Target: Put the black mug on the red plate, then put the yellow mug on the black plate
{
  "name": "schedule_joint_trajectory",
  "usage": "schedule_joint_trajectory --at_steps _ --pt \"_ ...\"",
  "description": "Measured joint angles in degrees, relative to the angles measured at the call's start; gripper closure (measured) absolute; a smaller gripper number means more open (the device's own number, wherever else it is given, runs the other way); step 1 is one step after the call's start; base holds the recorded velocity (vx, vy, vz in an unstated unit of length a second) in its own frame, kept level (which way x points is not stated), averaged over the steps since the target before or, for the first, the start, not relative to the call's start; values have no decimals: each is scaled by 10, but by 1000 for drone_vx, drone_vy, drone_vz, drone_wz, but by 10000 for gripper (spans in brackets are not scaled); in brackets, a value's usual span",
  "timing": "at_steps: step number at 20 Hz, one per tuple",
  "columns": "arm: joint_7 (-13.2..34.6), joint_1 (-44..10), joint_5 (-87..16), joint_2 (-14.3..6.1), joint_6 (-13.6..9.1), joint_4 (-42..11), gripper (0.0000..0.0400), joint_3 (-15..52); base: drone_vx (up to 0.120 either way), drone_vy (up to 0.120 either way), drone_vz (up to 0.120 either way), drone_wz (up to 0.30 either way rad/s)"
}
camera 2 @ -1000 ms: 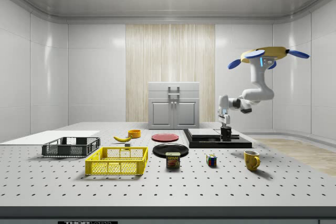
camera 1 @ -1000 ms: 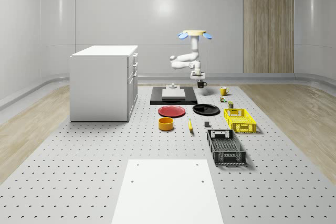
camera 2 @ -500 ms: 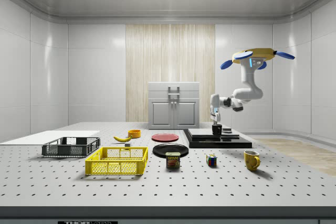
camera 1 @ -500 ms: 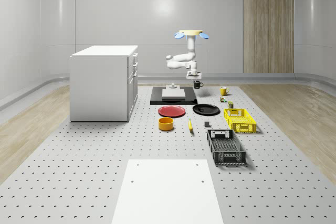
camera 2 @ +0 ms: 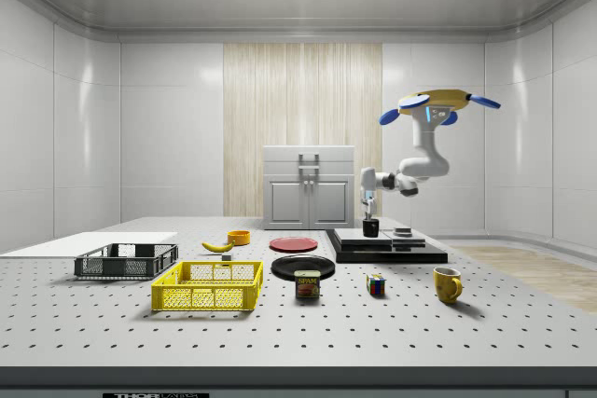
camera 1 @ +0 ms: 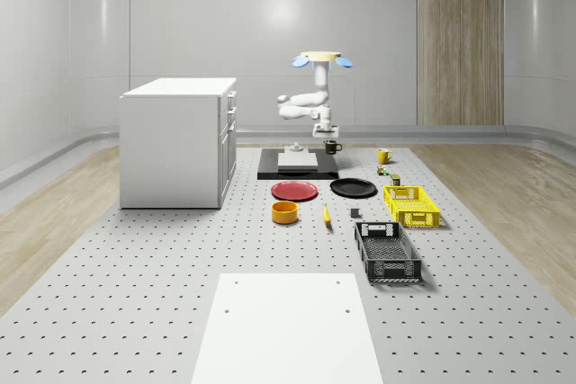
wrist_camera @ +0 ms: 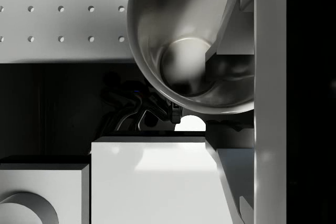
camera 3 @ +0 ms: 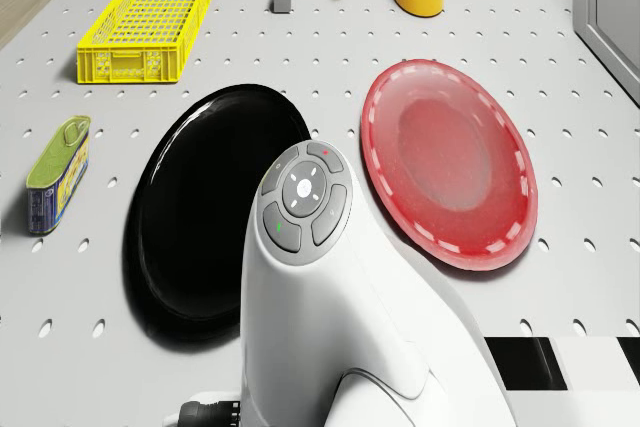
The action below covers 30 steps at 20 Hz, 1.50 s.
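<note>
The black mug (camera 1: 333, 146) hangs in my gripper (camera 1: 328, 138), just above the right edge of the black platform (camera 1: 297, 171). In the side view the gripper (camera 2: 370, 218) is shut on the mug (camera 2: 371, 227) from above. The wrist view looks into the mug's shiny inside (wrist_camera: 184, 51), with one finger (wrist_camera: 231, 24) reaching inside its rim. The drone (camera 1: 315, 58) hovers over the platform. The red plate (camera 1: 294, 191) and the black plate (camera 1: 353, 188) lie in front of the platform, both bare. The yellow mug (camera 1: 383, 156) stands to the whole-scene view's right.
White blocks (camera 1: 296, 158) sit on the platform. A white cabinet (camera 1: 178, 141) stands at the whole-scene view's left. In front of the plates are an orange bowl (camera 1: 284, 212), a banana (camera 1: 326, 215), a yellow crate (camera 1: 411, 205) and a black crate (camera 1: 387, 252). A tin can (camera 3: 58, 174) lies beside the black plate.
The drone, arm and gripper have moved towards the whole-scene view's left with the black mug in the gripper, from beside the platform to over its right edge. Plates and yellow mug have not moved.
</note>
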Motion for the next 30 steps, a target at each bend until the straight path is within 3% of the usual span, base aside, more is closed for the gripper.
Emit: schedule_joint_trajectory --at_steps 30 --pt "9 -11 15 -32 30 2 290 6 120 -120 0 0"
